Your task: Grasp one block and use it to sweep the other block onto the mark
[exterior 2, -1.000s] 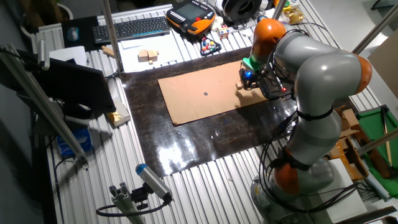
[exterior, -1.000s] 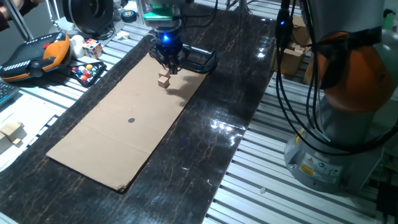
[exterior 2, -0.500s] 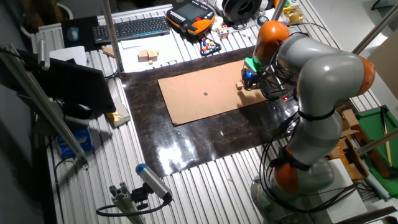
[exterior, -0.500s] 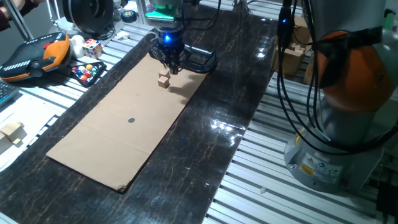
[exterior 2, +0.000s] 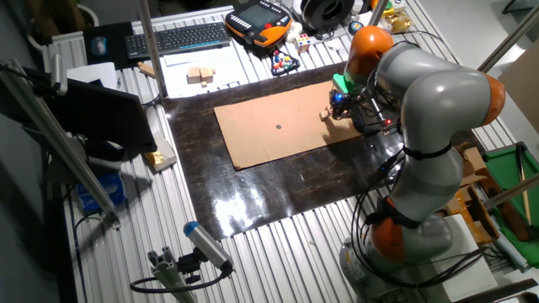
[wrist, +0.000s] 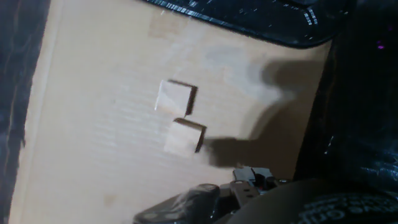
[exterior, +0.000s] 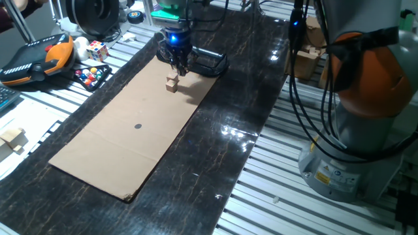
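Observation:
Two small wooden blocks lie side by side, touching, near the far end of the tan cardboard sheet [exterior: 111, 140]; they show in one fixed view [exterior: 172, 83], in the other fixed view [exterior 2: 325, 115] and in the hand view [wrist: 176, 98] [wrist: 184, 137]. The mark [exterior: 138, 126] is a small dark dot near the middle of the cardboard, also in the other fixed view [exterior 2: 279, 128]. My gripper [exterior: 181, 70] hangs just above and behind the blocks, holds nothing, and glows blue at the wrist. Its jaws look narrow, but their spread is unclear. A blurred part of it shows low in the hand view.
A black clamp-like object [exterior: 208, 62] lies on the dark mat just behind the gripper. A teach pendant [exterior: 36, 55], a tray of coloured balls [exterior: 91, 75] and a puzzle cube [exterior: 98, 49] stand at the left. More wooden pieces [exterior: 12, 138] lie at the far left edge.
The gripper has drawn back from the blocks, and its finger outline looks narrower than a second ago. The blocks and mark have not moved.

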Controlling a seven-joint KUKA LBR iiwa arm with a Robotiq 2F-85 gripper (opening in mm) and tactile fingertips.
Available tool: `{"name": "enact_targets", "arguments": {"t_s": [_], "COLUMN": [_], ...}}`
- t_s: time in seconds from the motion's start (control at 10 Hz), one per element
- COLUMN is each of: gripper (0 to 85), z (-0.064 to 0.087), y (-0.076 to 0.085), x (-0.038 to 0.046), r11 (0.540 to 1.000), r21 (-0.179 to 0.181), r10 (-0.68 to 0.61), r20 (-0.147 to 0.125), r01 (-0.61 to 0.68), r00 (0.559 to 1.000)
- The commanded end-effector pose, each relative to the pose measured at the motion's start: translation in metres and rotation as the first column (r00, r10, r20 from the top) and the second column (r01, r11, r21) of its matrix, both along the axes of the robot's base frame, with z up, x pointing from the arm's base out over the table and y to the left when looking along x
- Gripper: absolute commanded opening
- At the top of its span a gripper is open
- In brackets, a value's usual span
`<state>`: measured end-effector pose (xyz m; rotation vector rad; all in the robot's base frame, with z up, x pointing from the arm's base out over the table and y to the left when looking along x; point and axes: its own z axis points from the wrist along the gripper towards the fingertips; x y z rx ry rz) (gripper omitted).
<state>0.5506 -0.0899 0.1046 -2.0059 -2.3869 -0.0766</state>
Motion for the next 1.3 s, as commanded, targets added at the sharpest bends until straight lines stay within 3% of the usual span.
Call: {"name": "enact_targets", "arguments": {"t_s": [0.0,0.4,0.6,0.8,0.9,1.2], "gripper": [0.7,1.0,13.7,33.3,37.3,38.0], "z": [-0.002,-0.004,-0.006,-0.008,-0.01,-0.011], "y": [-0.001,-0.003,-0.006,-0.008,-0.009,-0.015], "x": [0.0028,0.0128,0.0143,0.0166,0.0187,0.0233], "r11": [1.0,1.0,1.0,0.996,0.994,0.993], "r21": [0.0,-0.008,-0.017,-0.023,-0.029,-0.028], "r10": [0.001,-0.005,-0.022,-0.088,-0.106,-0.115], "r20": [-0.002,-0.019,-0.01,-0.012,-0.012,-0.015], "r01": [-0.001,0.005,0.022,0.088,0.106,0.115], "r00": [1.0,1.0,1.0,0.996,0.994,0.993]}}
